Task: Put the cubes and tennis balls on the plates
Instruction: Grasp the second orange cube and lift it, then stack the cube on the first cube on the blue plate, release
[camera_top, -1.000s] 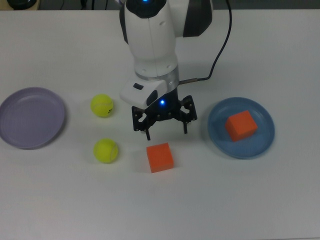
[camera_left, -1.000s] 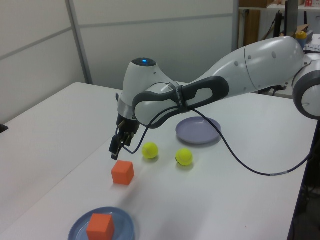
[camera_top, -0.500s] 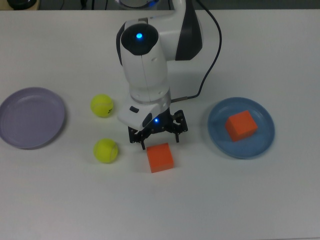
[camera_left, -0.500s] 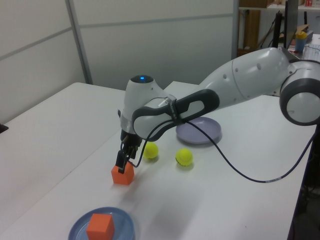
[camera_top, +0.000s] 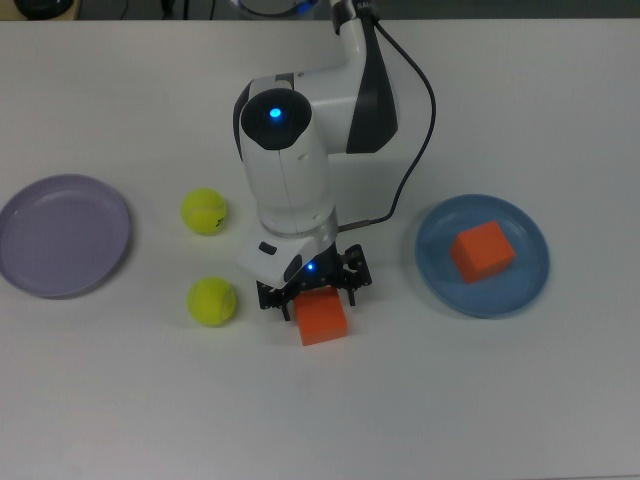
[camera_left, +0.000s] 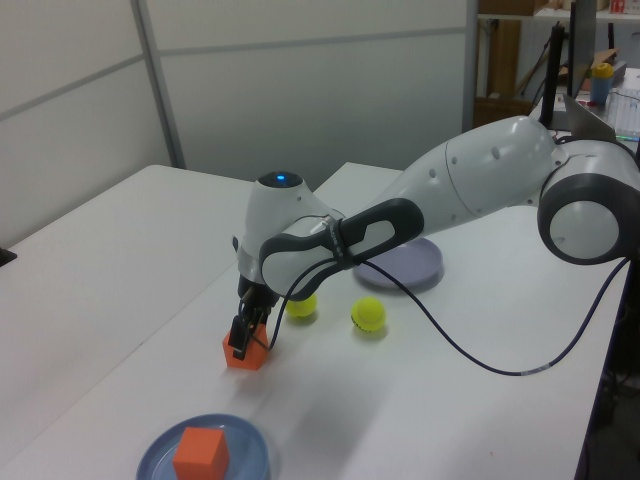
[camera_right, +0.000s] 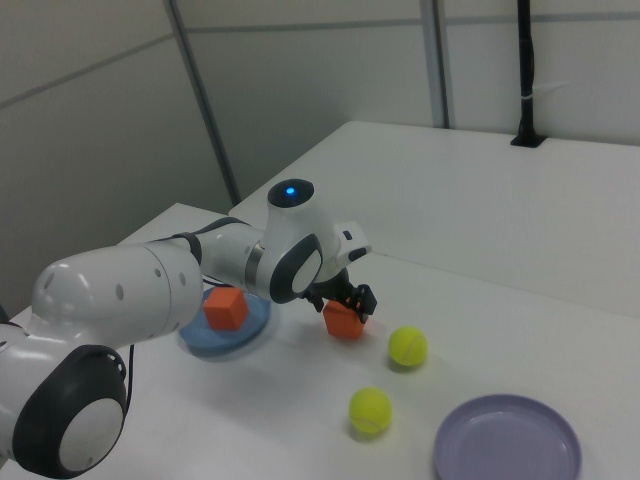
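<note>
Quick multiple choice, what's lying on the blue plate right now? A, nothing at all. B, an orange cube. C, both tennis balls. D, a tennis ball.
B: one orange cube sits on the blue plate, while both tennis balls lie on the bare table near the empty lavender plate.

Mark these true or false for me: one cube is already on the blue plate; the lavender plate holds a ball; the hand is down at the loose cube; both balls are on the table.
1. One cube sits on the blue plate. True.
2. The lavender plate holds a ball. False: nothing lies on it.
3. The hand is down at the loose cube. True.
4. Both tennis balls rest on the table. True.
5. The loose cube lies on a plate. False: it is on the table.
</note>
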